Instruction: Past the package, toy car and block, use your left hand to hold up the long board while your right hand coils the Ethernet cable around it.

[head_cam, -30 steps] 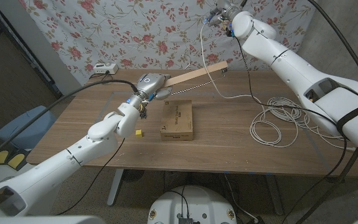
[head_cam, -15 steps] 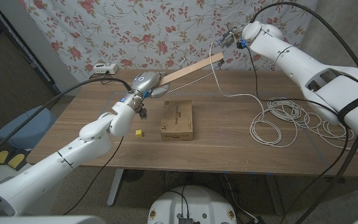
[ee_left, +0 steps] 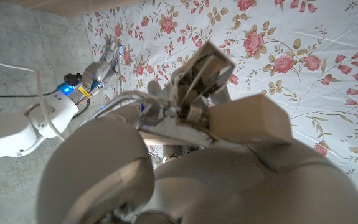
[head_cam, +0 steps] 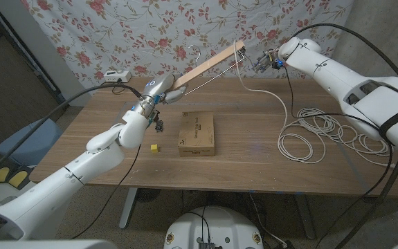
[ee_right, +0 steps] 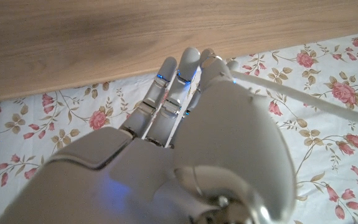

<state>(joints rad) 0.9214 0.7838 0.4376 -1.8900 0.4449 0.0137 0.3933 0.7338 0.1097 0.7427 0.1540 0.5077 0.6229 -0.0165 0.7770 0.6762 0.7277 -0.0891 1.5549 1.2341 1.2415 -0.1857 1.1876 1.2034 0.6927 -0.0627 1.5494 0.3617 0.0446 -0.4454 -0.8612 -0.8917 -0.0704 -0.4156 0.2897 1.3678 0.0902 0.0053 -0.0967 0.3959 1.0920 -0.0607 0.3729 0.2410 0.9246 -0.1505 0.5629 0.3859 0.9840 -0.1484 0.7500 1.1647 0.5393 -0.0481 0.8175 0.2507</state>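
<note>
Your left hand [head_cam: 163,90] grips the long pale wooden board [head_cam: 209,67], raised toward 2 o'clock. Your right hand [head_cam: 266,61] pinches the white Ethernet cable [head_cam: 264,93] draped over its tip. Most cable lies loosely coiled on the table.

1. The head view is evenly and softly lit; the wooden table [head_cam: 254,173] shows no glare, and the box [head_cam: 196,133] casts only a faint shadow.
2. The room's left edge falls dim — almost dark.
3. Straight lines bow slightly toward the corners.
4. In the wrist views the left hand [ee_left: 185,155] and right hand [ee_right: 185,143] sit close and soft — slightly blurred, with a blue glow on the right one.
</note>
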